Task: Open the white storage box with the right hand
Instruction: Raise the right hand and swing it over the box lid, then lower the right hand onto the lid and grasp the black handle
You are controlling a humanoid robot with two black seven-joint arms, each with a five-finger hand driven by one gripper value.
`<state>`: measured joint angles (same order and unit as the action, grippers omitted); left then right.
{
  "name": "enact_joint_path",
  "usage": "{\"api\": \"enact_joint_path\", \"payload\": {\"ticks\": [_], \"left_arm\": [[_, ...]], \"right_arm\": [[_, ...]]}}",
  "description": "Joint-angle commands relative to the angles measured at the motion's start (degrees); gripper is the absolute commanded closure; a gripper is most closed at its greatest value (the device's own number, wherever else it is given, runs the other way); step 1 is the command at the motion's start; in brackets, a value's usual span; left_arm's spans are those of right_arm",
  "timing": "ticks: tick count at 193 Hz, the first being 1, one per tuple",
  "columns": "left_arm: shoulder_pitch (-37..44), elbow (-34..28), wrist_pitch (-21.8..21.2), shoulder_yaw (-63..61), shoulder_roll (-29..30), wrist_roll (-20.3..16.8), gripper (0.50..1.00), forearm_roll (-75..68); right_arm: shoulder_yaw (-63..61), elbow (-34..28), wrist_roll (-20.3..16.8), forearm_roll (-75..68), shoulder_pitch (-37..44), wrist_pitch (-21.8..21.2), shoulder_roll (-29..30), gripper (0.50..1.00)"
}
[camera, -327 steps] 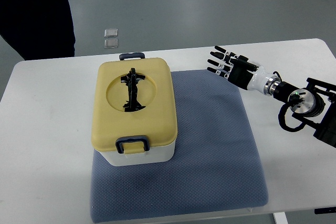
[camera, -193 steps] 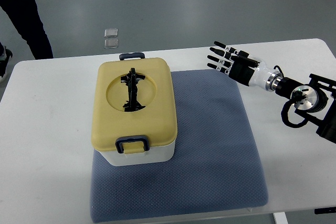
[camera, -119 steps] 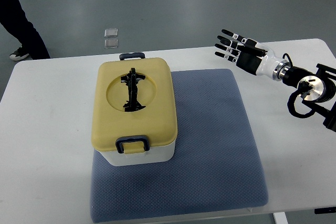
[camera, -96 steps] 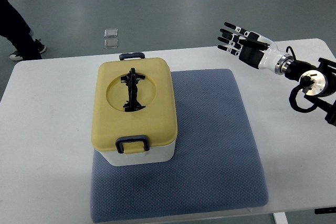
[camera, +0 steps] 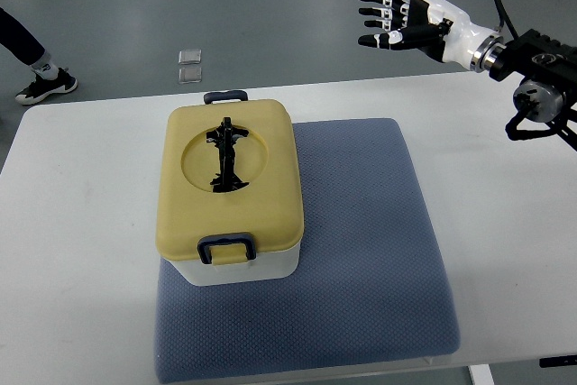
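Overhead, the right hand (camera: 410,20) hovers with fingers spread, far from the closed storage box (camera: 231,188); reaching its front latch (camera: 226,248) comes next.

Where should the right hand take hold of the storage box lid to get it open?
Probably at the dark front latch on the near edge of the yellow lid, coming from the near side: it loops clear of the lid, giving the fingers something to hook. The open right hand is well away.

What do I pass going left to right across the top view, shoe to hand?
Person's shoe → small floor tiles → storage box → bare part of the blue mat → right hand, open, raised beyond the table's far edge.
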<state>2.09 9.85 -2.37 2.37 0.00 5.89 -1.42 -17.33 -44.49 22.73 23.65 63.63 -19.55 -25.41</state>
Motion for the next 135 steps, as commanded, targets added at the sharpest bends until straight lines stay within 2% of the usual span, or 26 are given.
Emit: {"api": "enact_joint_path", "payload": {"ticks": [1, 54, 101, 135], "left_arm": [[0.0, 0.0, 0.0, 0.0, 0.0, 0.0, 0.5, 0.0], [0.0, 0.0, 0.0, 0.0, 0.0, 0.0, 0.5, 0.0], [0.0, 0.0, 0.0, 0.0, 0.0, 0.0, 0.5, 0.0], [0.0, 0.0, 0.0, 0.0, 0.0, 0.0, 0.5, 0.0]], "right_arm": [[0.0, -2.4, 3.4, 11.2, 3.4, 0.0, -0.1, 0.568], [0.1, -7.2, 12.3, 39.5, 13.8, 0.0, 0.7, 0.568], [0.2, -15.1, 12.3, 57.9, 19.1, -0.1, 1.1, 0.568], [1.7, -18.9, 12.3, 62.4, 24.3, -0.1, 2.4, 0.568]]}}
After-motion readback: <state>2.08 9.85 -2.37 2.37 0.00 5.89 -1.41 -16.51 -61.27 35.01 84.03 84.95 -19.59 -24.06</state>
